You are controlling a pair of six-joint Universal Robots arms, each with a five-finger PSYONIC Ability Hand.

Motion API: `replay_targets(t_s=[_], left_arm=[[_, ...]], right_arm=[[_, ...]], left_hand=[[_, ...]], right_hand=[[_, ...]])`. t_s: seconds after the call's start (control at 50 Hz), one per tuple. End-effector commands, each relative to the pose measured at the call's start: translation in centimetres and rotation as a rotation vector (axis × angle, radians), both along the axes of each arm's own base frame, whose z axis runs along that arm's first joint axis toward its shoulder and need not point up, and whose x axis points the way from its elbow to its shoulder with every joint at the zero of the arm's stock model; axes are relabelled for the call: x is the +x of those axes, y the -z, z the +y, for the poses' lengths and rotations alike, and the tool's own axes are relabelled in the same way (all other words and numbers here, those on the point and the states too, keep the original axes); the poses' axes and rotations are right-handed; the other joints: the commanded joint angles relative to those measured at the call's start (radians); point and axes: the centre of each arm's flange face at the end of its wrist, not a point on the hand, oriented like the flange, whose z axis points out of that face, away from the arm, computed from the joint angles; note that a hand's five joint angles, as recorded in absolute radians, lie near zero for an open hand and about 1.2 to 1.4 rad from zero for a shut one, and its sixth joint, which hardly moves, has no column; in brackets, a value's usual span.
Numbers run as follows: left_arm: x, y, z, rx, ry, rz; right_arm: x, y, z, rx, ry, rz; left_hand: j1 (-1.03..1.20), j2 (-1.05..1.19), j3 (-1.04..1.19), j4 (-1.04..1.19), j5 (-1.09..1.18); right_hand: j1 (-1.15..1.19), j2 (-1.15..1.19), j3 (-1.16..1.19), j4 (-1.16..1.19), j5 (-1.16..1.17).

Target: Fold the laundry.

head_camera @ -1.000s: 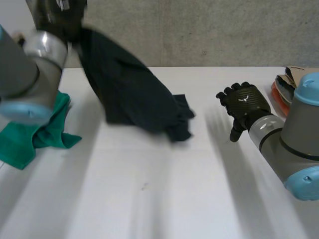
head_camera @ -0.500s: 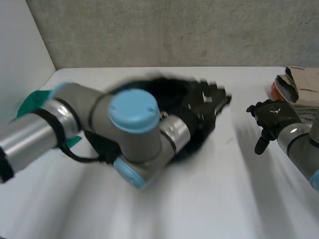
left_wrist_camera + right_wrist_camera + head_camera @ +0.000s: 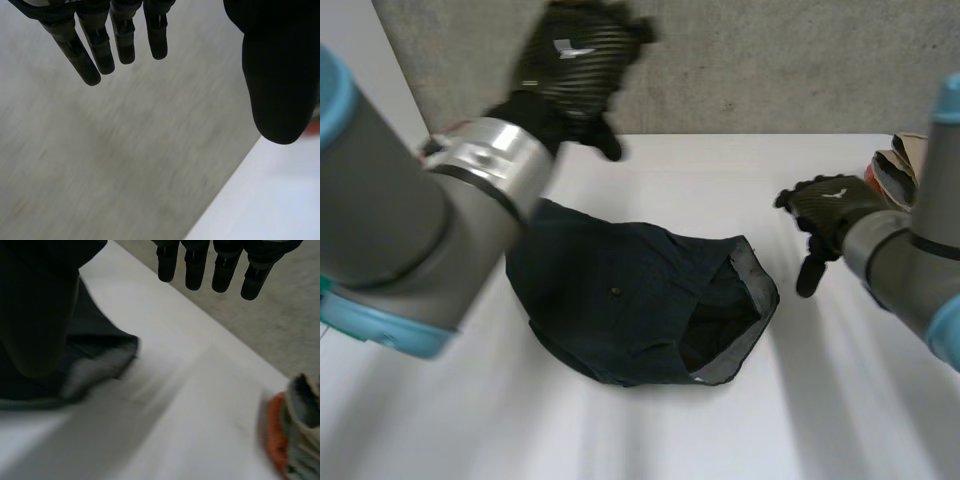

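Writing on the 2 hands comes down to a small white mark on the back of each, too small to read. A dark navy garment lies crumpled on the middle of the white table. Its open end is turned toward the right hand, with a grey inner band showing round the opening and a tiny pale dot on its upper cloth. The left hand hangs above the table's far edge in front of the grey wall, clear of the garment. In the left wrist view its fingers are straight and apart from the thumb, holding nothing. The right hand hovers near the garment's open end, fingers straight and loosely spread, empty. A stack of folded clothes, tan and orange, sits at the table's right edge, beyond the right hand. The thick left arm crosses in front of the table's left part and meets the garment's left edge in the head view.
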Motion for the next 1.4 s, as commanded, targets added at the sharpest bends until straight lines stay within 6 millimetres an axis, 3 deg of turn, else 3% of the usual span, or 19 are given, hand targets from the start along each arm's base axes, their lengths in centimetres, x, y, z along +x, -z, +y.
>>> replay_targets(t_s=[0.02, 0.1, 0.18, 0.24, 0.34, 0.44, 0.48, 0.5, 0.54, 0.56, 0.58, 0.78, 0.94, 0.98, 1.02, 1.04, 1.12, 1.32, 1.4], left_arm=[[8.4, 5.2, -8.5, 0.211, -0.285, -0.161], [11.6, 8.8, -11.6, 0.307, -0.322, -0.269], [12.6, 12.6, -12.6, 0.405, -0.257, -0.388], [12.6, 15.2, -12.9, 0.456, -0.208, -0.452], [11.7, 18.5, -13.7, 0.478, -0.18, -0.496], [10.3, 19.9, -13.7, 0.46, -0.162, -0.506], [9.8, 19.9, -13.5, 0.447, -0.156, -0.504], [9.3, 19.7, -13.5, 0.428, -0.154, -0.497], [8.9, 19.3, -13.4, 0.41, -0.152, -0.484], [8.5, 18.8, -13.2, 0.396, -0.151, -0.472], [8.3, 18.5, -13.0, 0.395, -0.149, -0.466], [7.0, 15.6, -6.2, 0.486, -0.101, -0.5], [7.5, 16.1, 1.5, 0.656, -0.037, -0.653], [7.5, 16.1, 2.7, 0.671, -0.016, -0.686], [7.6, 16.1, 2.7, 0.674, -0.022, -0.693], [7.6, 15.8, 2.5, 0.665, -0.032, -0.69], [7.6, 14.2, 1.2, 0.605, -0.075, -0.653], [8.0, 8.4, -2.7, 0.497, -0.207, -0.404], [7.6, 9.4, -4.4, 0.519, -0.21, -0.392]], right_arm=[[4.4, -0.7, 5.1, 0.189, -0.044, -0.071], [6.8, 0.3, 7.6, 0.269, -0.101, -0.062], [9.0, 2.5, 9.7, 0.302, -0.176, -0.002], [10.0, 4.3, 11.1, 0.306, -0.216, 0.059], [11.2, 6.7, 11.4, 0.263, -0.231, 0.084], [11.1, 7.6, 11.0, 0.24, -0.225, 0.081], [11.1, 7.7, 10.9, 0.232, -0.224, 0.074], [10.9, 7.5, 10.7, 0.217, -0.221, 0.063], [10.6, 7.1, 10.5, 0.2, -0.222, 0.055], [10.2, 6.5, 10.1, 0.18, -0.223, 0.053], [9.9, 6.1, 10.0, 0.17, -0.224, 0.058], [4.2, 4.3, 9.5, 0.156, -0.339, 0.362], [-0.3, 4.3, 12.6, 0.354, -0.564, 0.586], [-0.7, 3.9, 13.1, 0.369, -0.609, 0.599], [-0.6, 3.4, 12.9, 0.341, -0.606, 0.58], [-0.2, 2.8, 12.2, 0.288, -0.574, 0.541], [0.6, 0.9, 9.4, 0.153, -0.426, 0.4], [1.6, -0.6, 3.7, 0.12, -0.223, 0.184], [2.3, 0.6, 1.7, 0.144, -0.187, 0.158]], left_hand=[[-0.014, -0.004, -0.001, -0.002, 0.012], [-0.008, 0.002, 0.004, 0.004, 0.018], [0.007, 0.017, 0.019, 0.019, 0.033], [0.001, 0.011, 0.013, 0.013, 0.027], [-0.002, 0.008, 0.01, 0.01, 0.024], [0.065, 0.075, 0.077, 0.077, 0.091], [0.194, 0.204, 0.206, 0.206, 0.22], [0.398, 0.408, 0.41, 0.41, 0.424], [0.742, 0.752, 0.754, 0.754, 0.768], [1.069, 1.079, 1.082, 1.081, 1.095], [1.084, 1.094, 1.096, 1.096, 1.11], [1.084, 1.094, 1.096, 1.096, 1.11], [1.084, 1.094, 1.096, 1.096, 1.11], [1.055, 1.065, 1.068, 1.067, 1.081], [0.923, 0.934, 0.936, 0.936, 0.949], [0.728, 0.738, 0.74, 0.74, 0.754], [0.289, 0.299, 0.302, 0.301, 0.315], [0.06, 0.07, 0.072, 0.072, 0.086], [0.021, 0.032, 0.034, 0.034, 0.048]], right_hand=[[-0.056, -0.036, -0.033, -0.033, -0.046], [-0.056, -0.036, -0.033, -0.033, -0.046], [-0.056, -0.036, -0.033, -0.033, -0.046], [-0.056, -0.036, -0.033, -0.033, -0.046], [-0.056, -0.036, -0.033, -0.033, -0.046], [0.09, 0.11, 0.113, 0.113, 0.1], [0.409, 0.429, 0.432, 0.432, 0.419], [0.806, 0.826, 0.829, 0.829, 0.816], [1.164, 1.184, 1.187, 1.187, 1.174], [1.166, 1.185, 1.189, 1.188, 1.175], [1.166, 1.185, 1.189, 1.188, 1.175], [1.166, 1.185, 1.189, 1.188, 1.175], [1.166, 1.185, 1.189, 1.188, 1.175], [0.886, 0.905, 0.909, 0.908, 0.895], [0.375, 0.395, 0.398, 0.398, 0.385], [0.021, 0.041, 0.044, 0.044, 0.031], [0.006, 0.025, 0.029, 0.028, 0.015], [-0.056, -0.036, -0.033, -0.033, -0.046], [-0.056, -0.036, -0.033, -0.033, -0.046]])
